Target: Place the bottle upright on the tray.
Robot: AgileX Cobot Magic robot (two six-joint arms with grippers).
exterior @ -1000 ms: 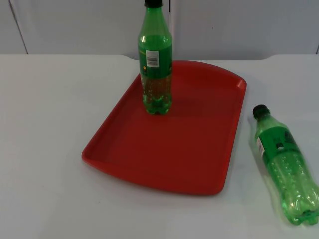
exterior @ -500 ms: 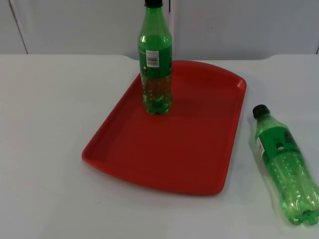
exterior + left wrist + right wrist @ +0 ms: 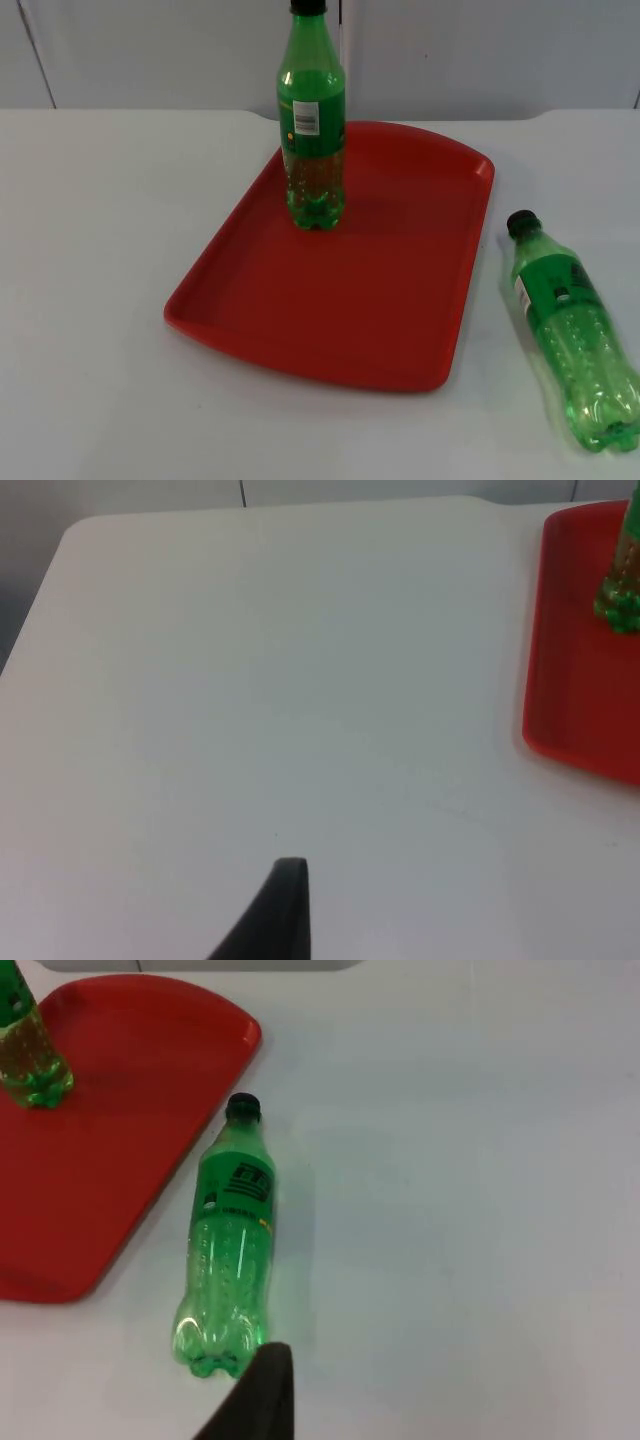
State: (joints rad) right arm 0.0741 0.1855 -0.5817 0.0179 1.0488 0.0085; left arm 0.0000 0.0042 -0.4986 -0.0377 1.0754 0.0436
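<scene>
A red tray lies mid-table. One green bottle with a black cap stands upright on the tray's far left part. A second green bottle lies on its side on the white table just right of the tray, cap toward the wall. My right gripper hangs above the table close to that lying bottle's base, apart from it. My left gripper hangs over bare table well to the left of the tray. Both arms wait outside the top view.
The grey partition wall closes the table's far side right behind the tray. White table surface stretches to the left of the tray and in front of it.
</scene>
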